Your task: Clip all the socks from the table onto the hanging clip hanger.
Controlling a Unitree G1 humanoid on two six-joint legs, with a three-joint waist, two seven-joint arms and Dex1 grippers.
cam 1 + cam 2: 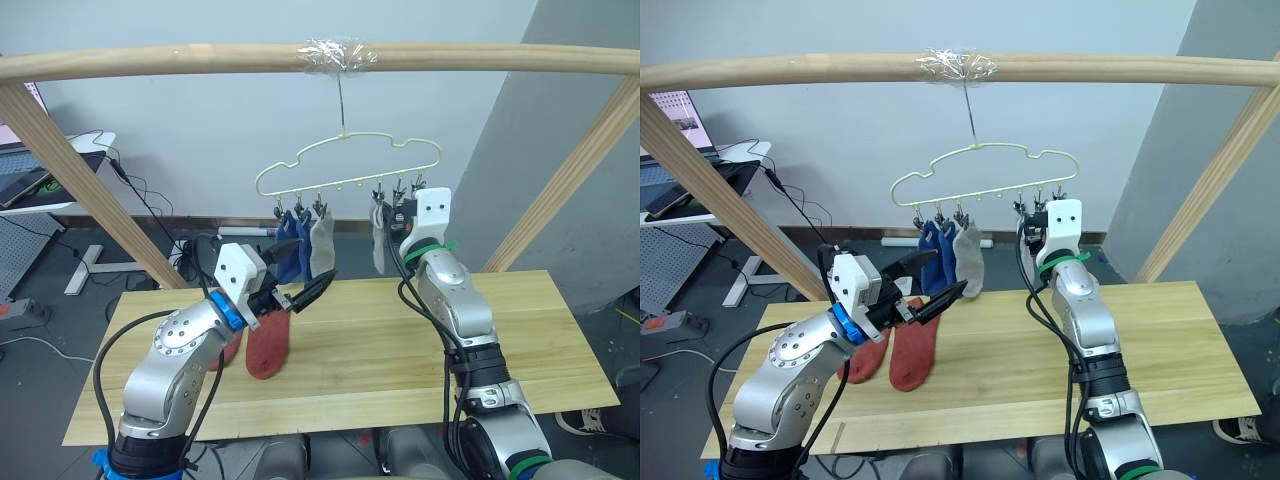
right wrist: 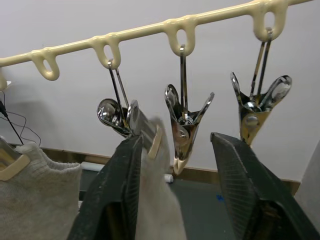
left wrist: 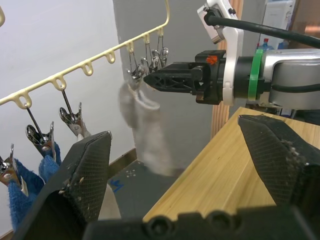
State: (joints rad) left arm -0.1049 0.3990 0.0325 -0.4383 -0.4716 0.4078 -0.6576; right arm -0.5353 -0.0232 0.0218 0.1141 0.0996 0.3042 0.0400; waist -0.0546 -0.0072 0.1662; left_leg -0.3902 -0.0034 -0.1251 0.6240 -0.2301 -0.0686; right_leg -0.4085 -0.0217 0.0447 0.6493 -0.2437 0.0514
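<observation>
The pale yellow-green clip hanger hangs from the top pole. Two blue socks and a light grey sock are clipped near its left end. A second grey sock hangs from a clip near its right end. My right gripper is raised to that clip row, open, with an empty metal clip between its fingers and the grey sock just beside. My left gripper hovers open and empty above two rust-red socks lying on the table.
A thick wooden pole frame spans the scene, with a top bar and slanted side poles. Two empty clips hang at the hanger's right end. A desk with a laptop and floor cables lie behind on the left.
</observation>
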